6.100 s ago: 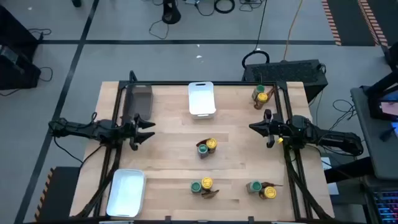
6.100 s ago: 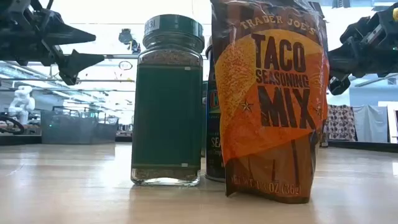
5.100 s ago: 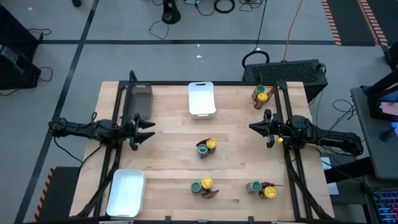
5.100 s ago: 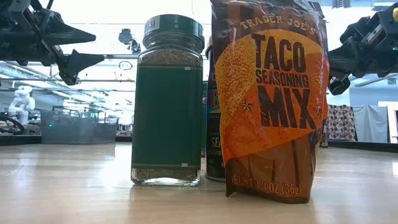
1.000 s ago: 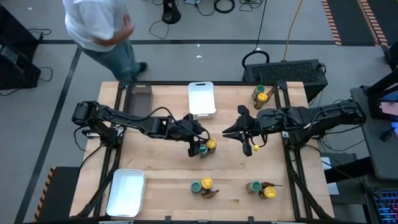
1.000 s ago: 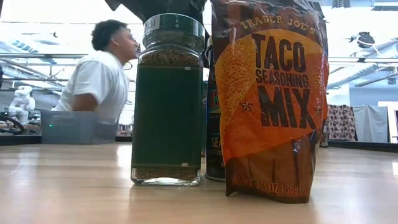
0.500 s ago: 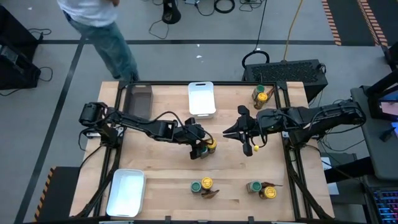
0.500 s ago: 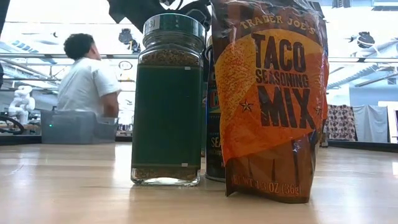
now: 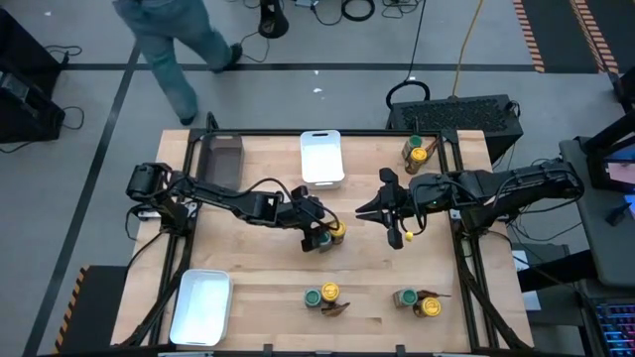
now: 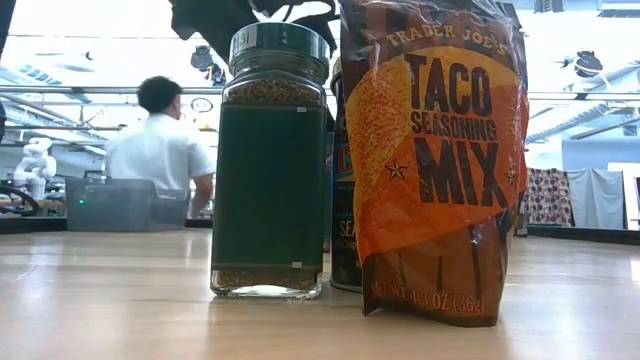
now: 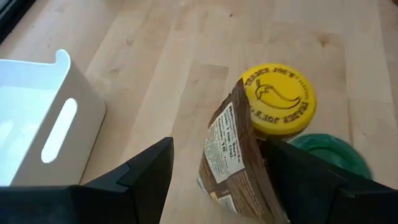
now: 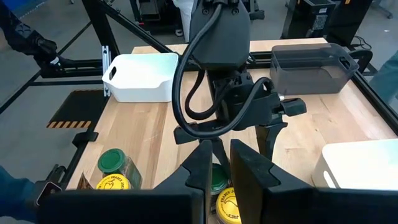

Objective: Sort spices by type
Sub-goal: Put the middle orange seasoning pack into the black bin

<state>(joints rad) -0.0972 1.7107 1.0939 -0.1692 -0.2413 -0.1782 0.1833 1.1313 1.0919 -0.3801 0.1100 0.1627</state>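
On the wooden counter (image 9: 268,278) the spices stand in four small clusters. The middle cluster, at the centre of the high view, has a yellow-lidded jar (image 9: 337,230), a green-lidded jar (image 11: 326,152) touching it, and a brown taco seasoning packet (image 11: 233,158) leaning against both. The left pincer (image 9: 316,236) hangs directly over this cluster with its fingers spread wide, one on either side of the packet's top edge; whether they touch it cannot be told. The right pincer (image 9: 397,216) sits just right of the middle cluster, above the counter, its fingers nearly closed and holding nothing.

A second cluster (image 9: 415,151) stands at the upper right of the counter, a third (image 9: 323,296) at the lower middle and a fourth (image 9: 421,300) at the lower right; each shows a green lid, a yellow lid and a brown piece.

One white tray (image 9: 321,157) lies at the upper middle of the counter, another white tray (image 9: 201,307) at the lower left corner, and a dark clear-sided bin (image 9: 220,159) at the upper left.

In the low view a green-lidded jar and a taco packet fill the foreground and block most of the counter behind them. A person (image 9: 174,40) walks on the floor beyond the counter's upper left.
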